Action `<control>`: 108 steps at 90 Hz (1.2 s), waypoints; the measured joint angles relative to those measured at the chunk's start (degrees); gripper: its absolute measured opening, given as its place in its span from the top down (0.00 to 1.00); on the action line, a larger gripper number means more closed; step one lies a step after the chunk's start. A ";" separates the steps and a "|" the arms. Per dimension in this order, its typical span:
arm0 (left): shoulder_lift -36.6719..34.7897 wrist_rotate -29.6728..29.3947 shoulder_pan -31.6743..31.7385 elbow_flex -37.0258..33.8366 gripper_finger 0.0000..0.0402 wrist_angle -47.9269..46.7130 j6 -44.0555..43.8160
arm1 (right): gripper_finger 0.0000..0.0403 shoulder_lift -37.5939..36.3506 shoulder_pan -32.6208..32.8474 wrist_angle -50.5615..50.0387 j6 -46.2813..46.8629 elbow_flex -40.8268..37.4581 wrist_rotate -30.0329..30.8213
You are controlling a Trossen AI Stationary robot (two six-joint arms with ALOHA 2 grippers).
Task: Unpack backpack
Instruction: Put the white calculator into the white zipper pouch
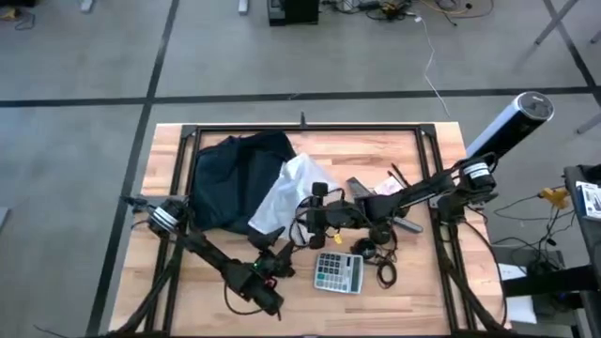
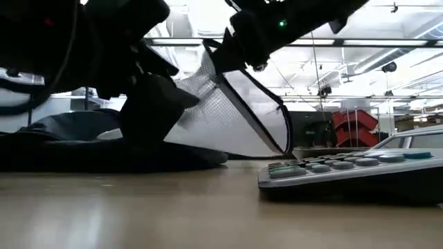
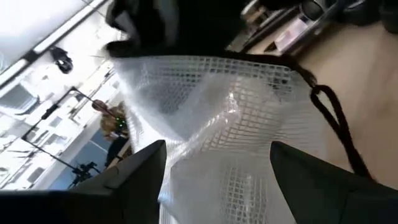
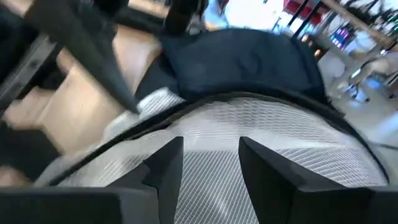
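The dark navy backpack (image 1: 230,174) lies slumped on the table's far left part (image 2: 76,131). A silvery-grey mesh pouch (image 1: 289,192) with black trim and a black cord stands tilted beside it (image 2: 228,114), its lower edge down by the backpack. My right gripper (image 1: 317,208) reaches in from the table's right and is shut on the pouch's raised end (image 4: 211,155). My left gripper (image 1: 272,242) comes from the left side and is open at the pouch's lower near end (image 3: 217,180). My left gripper has the pouch's mesh wall (image 3: 217,155) between its two fingers, coming from the table's left side and slanting upward. The mesh bunches in the gap. This end stays low, near the table. My right gripper pinches the pouch's mesh (image 4: 211,149) just below its black-trimmed edge (image 4: 249,99), coming level from the table's right. That end (image 2: 225,69) is lifted, and the pouch slopes down from it.
A grey calculator (image 1: 338,272) lies near the front edge (image 2: 346,173). Black headphones with cables (image 1: 376,249) and small dark items (image 1: 376,188) lie to the pouch's right. A black metal frame (image 1: 300,130) borders the wooden table.
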 joint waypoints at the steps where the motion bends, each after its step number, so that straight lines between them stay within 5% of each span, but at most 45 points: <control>1: -0.01 -0.06 0.06 -0.16 0.31 -0.03 -0.19 | 0.63 -0.01 0.09 -0.72 0.05 0.23 0.00; 29: -4.69 0.01 2.02 -5.69 0.31 -13.97 -16.71 | 0.60 -0.48 4.47 -9.04 5.31 3.05 -3.40; 44: -10.04 2.01 1.03 -8.56 0.31 -20.38 -23.29 | 0.64 0.22 6.21 -5.64 8.34 1.59 3.64; 59: -15.26 11.18 -0.18 -8.40 0.31 -16.44 -15.65 | 0.68 2.00 5.63 -1.01 6.76 -0.13 6.03; 78: -15.02 12.89 -0.10 -8.37 0.31 7.90 7.00 | 0.71 0.45 6.48 -2.86 1.37 -0.31 6.39; 88: -14.17 14.26 -0.10 -8.37 0.31 17.06 15.99 | 0.72 -3.89 8.77 -13.29 0.41 -0.20 8.07; 108: -13.73 21.91 0.19 -8.64 0.31 20.40 19.18 | 0.68 -10.66 13.15 -40.95 12.67 -0.38 14.16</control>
